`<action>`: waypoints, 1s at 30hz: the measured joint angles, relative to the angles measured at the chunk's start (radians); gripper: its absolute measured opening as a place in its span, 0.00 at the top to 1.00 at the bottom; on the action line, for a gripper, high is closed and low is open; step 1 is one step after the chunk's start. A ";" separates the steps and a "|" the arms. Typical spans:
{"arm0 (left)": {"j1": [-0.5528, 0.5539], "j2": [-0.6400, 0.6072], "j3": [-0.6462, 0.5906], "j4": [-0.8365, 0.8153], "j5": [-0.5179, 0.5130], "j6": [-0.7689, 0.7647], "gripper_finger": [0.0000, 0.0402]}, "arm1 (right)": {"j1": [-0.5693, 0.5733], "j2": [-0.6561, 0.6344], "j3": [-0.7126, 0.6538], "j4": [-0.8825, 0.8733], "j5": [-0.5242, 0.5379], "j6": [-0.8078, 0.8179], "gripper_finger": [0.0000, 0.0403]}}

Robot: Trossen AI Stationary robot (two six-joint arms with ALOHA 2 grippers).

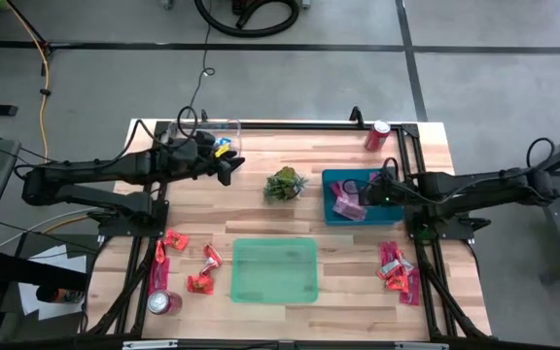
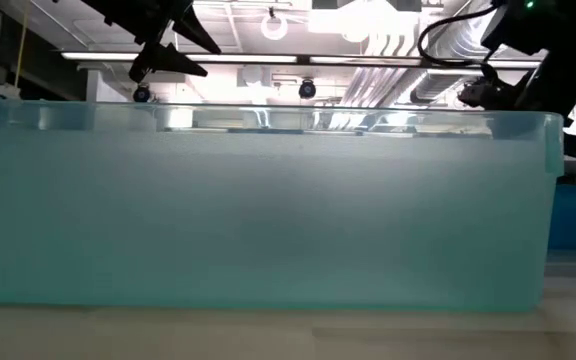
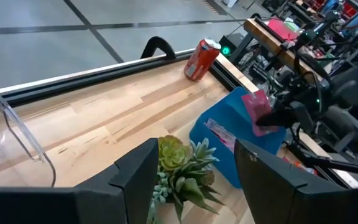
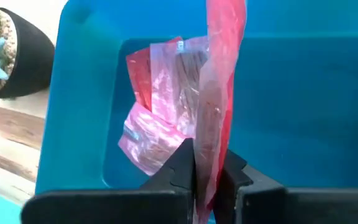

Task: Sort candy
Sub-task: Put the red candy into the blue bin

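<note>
No writing can be read on any wrapper or can. The right claw point(image 4: 205, 180) pinches a long, crinkly pink-and-red candy wrapper point(image 4: 219, 93) between narrow fingers, hanging it over the blue plastic bin point(image 1: 331, 180) at centre right of the high view. More shiny pink wrapped sweets point(image 4: 157, 106) lie heaped inside that bin.

The left claw point(image 1: 229, 167) hovers at upper centre-left, its fingers point(image 3: 132, 180) half open with nothing between them; beside it a clear plastic container point(image 1: 224, 127) holds what may be a blue-and-yellow sweet, too small to be sure.

Red-orange wrapped candies point(image 1: 188, 262) lie scattered at lower left of the pale wooden bench point(image 1: 261, 219), another cluster point(image 1: 395, 267) at lower right. A translucent green rectangular tub point(image 1: 274, 270) sits at lower centre; in the low view its frosted wall point(image 2: 258, 210) hides nearly everything behind it.

A small green succulent in a dark pot point(image 1: 285, 185) stands mid-bench. Red soda cans rest at upper right point(image 1: 377, 135) and lower left point(image 1: 164, 303).
</note>
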 joint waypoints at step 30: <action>-0.001 0.000 0.000 -0.012 -0.003 0.031 0.50 | 0.095 -0.008 0.255 -0.050 -0.501 -0.176 0.54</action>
